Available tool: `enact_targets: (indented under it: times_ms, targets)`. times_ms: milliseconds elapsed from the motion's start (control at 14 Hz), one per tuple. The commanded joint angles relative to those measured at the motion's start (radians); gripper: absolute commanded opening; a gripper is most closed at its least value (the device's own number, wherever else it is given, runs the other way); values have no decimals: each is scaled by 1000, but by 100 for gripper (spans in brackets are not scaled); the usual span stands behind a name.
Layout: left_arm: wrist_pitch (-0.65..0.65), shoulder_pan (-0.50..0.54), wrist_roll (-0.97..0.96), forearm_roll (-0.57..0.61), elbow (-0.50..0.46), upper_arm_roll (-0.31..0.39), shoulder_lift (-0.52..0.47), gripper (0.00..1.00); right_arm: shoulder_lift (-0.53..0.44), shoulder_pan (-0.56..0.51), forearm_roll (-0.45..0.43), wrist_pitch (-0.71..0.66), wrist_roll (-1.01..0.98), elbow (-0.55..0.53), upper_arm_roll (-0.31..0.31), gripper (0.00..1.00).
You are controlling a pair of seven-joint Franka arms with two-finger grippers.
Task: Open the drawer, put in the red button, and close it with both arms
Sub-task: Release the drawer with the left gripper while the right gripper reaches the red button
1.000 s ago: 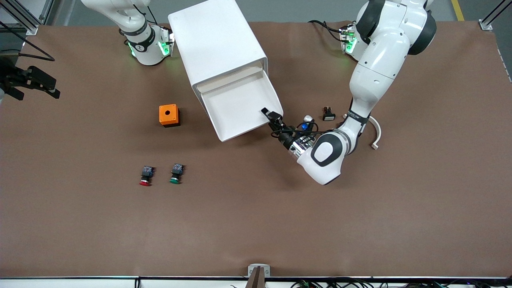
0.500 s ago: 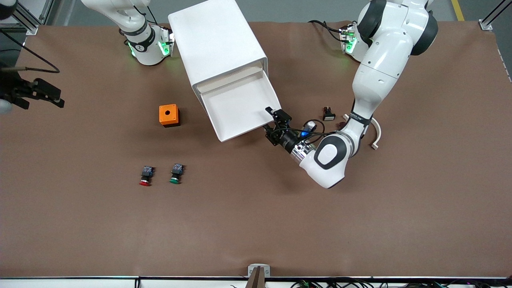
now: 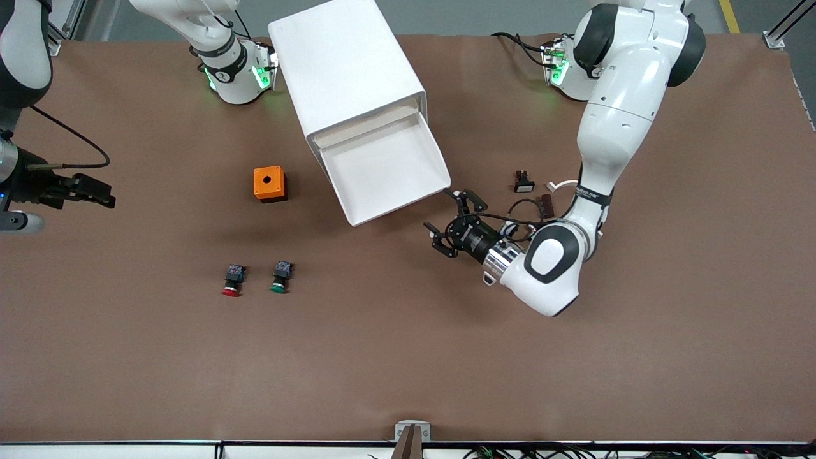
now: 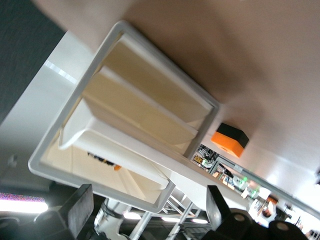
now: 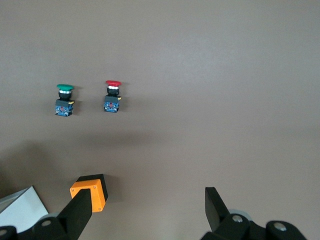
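Observation:
The drawer stands pulled out of the white cabinet, and nothing lies in it. My left gripper is open just off the drawer's front corner, touching nothing. The left wrist view looks into the cabinet front and the drawer between the left gripper's spread fingers. The red button lies on the table beside a green button, nearer to the front camera than the cabinet. My right gripper hangs open over the right arm's end of the table. The right wrist view shows the red button well clear of the right gripper.
An orange box sits between the cabinet and the two buttons; it also appears as the orange box and the orange box. Beside the left forearm lie a small black and white switch and a brown piece.
The left gripper let go of the drawer's front edge, opened and drew back from it. The right arm swung farther into view over its end of the table.

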Motion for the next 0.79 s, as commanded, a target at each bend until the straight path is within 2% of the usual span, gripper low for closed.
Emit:
enact_targets:
  times_ms: [0, 214, 571, 714]
  targets:
    - [8, -48, 211, 34, 39, 75, -14, 99, 30, -19, -20, 28, -1, 25, 7, 100]
    - [106, -120, 368, 185, 52, 141, -81, 99, 70, -16, -3, 123, 16, -25, 9, 100]
    - [317, -157, 448, 475, 49, 144, -173, 99, 131, 31, 2, 295, 156, -122, 13, 100]
    - [360, -195, 448, 653, 44, 144, -208, 99, 169, 38, 15, 322, 160, -125, 13, 100]
